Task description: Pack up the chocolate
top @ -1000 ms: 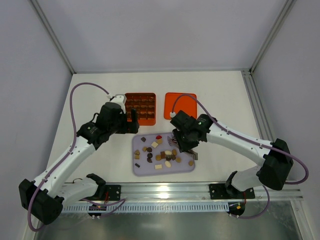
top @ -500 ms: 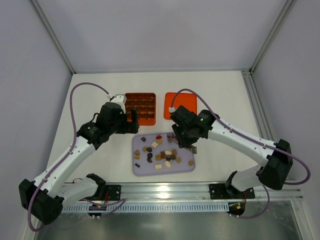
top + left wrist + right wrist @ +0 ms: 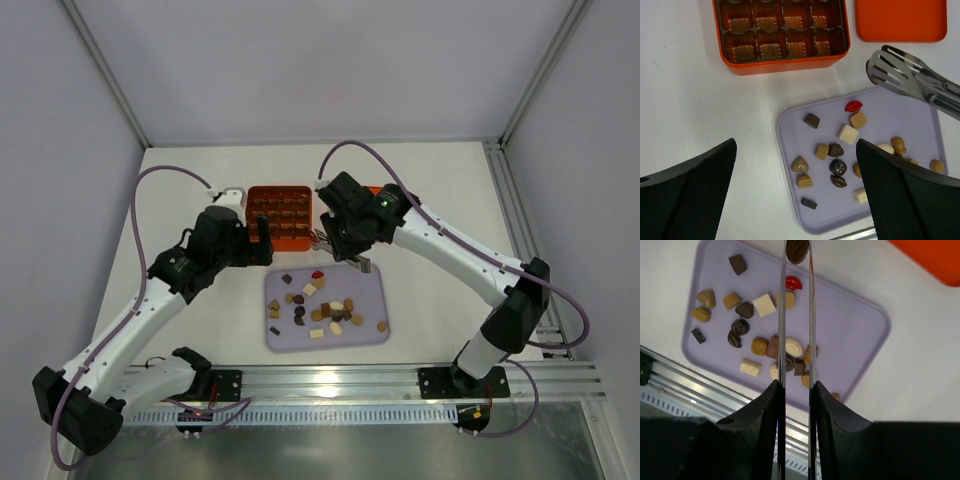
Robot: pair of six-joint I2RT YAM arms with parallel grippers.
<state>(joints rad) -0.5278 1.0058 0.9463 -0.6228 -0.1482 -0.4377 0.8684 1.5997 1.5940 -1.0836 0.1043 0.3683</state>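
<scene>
Toward the near edge of the desk [image 3: 690, 100] a lavender tray [image 3: 790, 125] is seen. Most of the chocolate [image 3: 848, 134] is scattered loose on it, as dark brown, tan and cream pieces. One red piece [image 3: 853, 106] is found close to the tray's far edge. Off the tray's far left corner the left gripper [image 3: 263, 242] is held wide open, with nothing between its fingers. Metal tongs [image 3: 897, 72] are gripped in the right gripper [image 3: 795, 390], whose fingers are closed on the handles. One dark brown ribbed piece [image 3: 797, 251] is pinched at the tong tips, above the strip of desk just beyond the tray's far edge. Farther back, the orange gridded box [image 3: 785, 67] is set flat, with its brown-lined compartments facing up. Just to its right, toward the far edge, the flat orange lid [image 3: 900, 20] is laid, apart from the box.
</scene>
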